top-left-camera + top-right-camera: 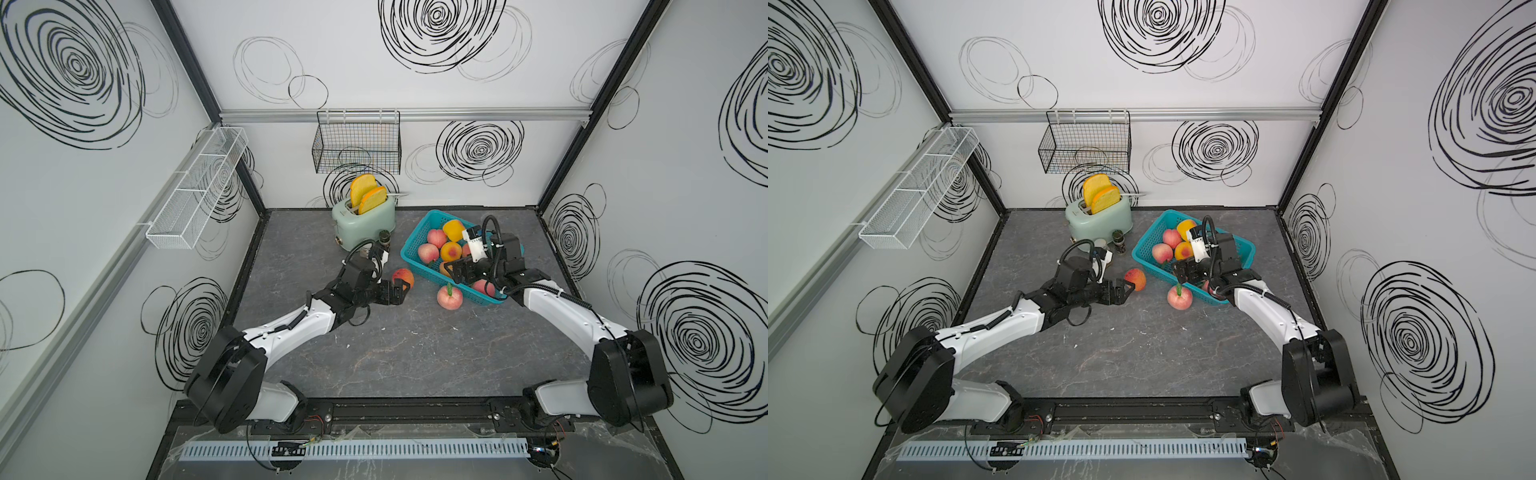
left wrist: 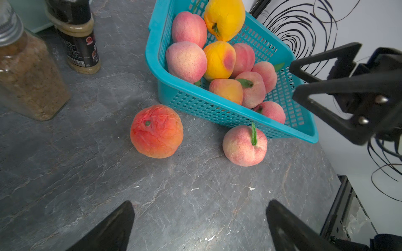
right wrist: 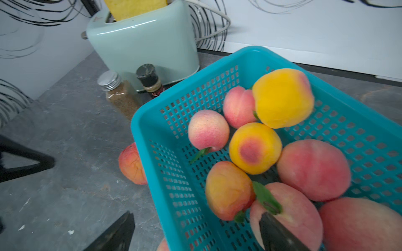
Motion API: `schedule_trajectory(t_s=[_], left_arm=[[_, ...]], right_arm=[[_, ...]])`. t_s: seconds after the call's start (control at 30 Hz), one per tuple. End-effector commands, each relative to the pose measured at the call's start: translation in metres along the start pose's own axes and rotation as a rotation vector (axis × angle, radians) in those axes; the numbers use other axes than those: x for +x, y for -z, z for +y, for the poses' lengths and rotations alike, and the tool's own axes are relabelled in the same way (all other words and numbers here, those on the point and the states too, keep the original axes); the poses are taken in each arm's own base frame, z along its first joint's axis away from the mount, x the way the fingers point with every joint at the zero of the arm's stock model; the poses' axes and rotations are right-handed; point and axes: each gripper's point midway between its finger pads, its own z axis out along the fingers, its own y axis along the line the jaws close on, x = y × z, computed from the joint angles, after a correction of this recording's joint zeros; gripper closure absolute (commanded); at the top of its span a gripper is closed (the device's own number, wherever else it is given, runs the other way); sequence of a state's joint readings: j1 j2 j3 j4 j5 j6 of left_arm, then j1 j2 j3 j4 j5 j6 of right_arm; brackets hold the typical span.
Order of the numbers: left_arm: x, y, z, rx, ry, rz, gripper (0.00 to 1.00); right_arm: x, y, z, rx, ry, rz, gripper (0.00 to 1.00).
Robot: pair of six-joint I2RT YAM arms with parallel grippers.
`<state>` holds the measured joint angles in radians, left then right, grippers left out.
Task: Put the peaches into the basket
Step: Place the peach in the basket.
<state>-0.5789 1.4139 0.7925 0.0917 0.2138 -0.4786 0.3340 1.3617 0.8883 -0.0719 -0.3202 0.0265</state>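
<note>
The teal basket [image 1: 415, 232] [image 1: 1146, 237] [image 2: 150, 54] [image 3: 139, 139] stands at the back right and holds several peaches, pink and yellow-orange. Two peaches lie on the table. A red-orange peach [image 1: 403, 277] [image 1: 1135, 279] [image 2: 156, 131] [image 3: 131, 163] lies left of the basket. A pink peach with a green stem [image 1: 449, 296] [image 1: 1179, 297] [image 2: 244, 145] rests against its front wall. My left gripper [image 1: 402, 291] [image 1: 1128, 292] [image 2: 200, 204] is open and empty, close beside the red-orange peach. My right gripper [image 1: 452, 272] [image 1: 1179, 270] [image 3: 196, 215] is open, above the basket, holding nothing.
A mint toaster [image 1: 365, 218] [image 3: 143, 39] with two toast slices stands at the back. Two spice jars [image 2: 28, 71] [image 2: 76, 37] stand before it, left of the basket. A black wire basket [image 1: 357, 145] hangs on the back wall, a white mesh rack [image 1: 195, 191] on the left wall.
</note>
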Motion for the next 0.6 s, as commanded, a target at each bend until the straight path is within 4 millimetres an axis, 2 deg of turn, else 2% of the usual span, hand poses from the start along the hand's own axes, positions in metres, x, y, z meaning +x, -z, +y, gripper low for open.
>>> schedule_trajectory(t_s=[0.0, 0.4, 0.57], left_arm=[[-0.008, -0.01, 0.002, -0.006, -0.013, -0.048, 0.02], [-0.007, -0.052, 0.028, -0.066, 0.034, -0.053, 0.02], [-0.01, -0.059, 0.033, -0.074, 0.046, -0.08, 0.02]], right_arm=[[-0.006, 0.008, 0.038, -0.164, 0.037, -0.045, 0.06], [0.023, 0.015, 0.082, -0.229, 0.147, -0.019, 0.05], [0.039, 0.013, 0.092, -0.242, 0.162, 0.002, 0.04]])
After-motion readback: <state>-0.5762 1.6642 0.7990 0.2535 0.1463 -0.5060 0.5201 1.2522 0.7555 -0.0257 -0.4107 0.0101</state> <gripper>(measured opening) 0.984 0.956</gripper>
